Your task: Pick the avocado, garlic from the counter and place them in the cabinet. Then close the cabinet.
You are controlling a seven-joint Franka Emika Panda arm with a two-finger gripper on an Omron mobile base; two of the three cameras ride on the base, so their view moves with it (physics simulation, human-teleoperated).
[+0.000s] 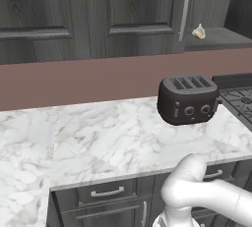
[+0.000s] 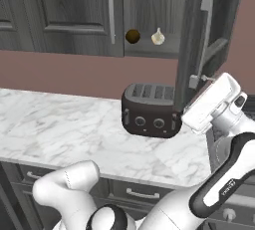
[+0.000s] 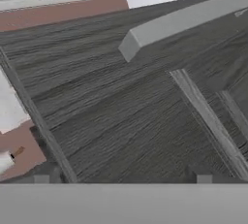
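Dark wood-grain cabinet (image 2: 149, 5), door ajar

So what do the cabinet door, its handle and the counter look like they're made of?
Cabinet door: looks like dark grey wood or wood-look laminate, matte; streaky grain runs across it in the hand view. Handle: seemingly brushed metal, a pale silver-grey bar with a dull even sheen. Counter: looks like polished white marble or an imitation, with grey veining throughout.

Brownish-red backsplash wall (image 1: 74, 81) (plain), stove (image 1: 241, 98) rightward
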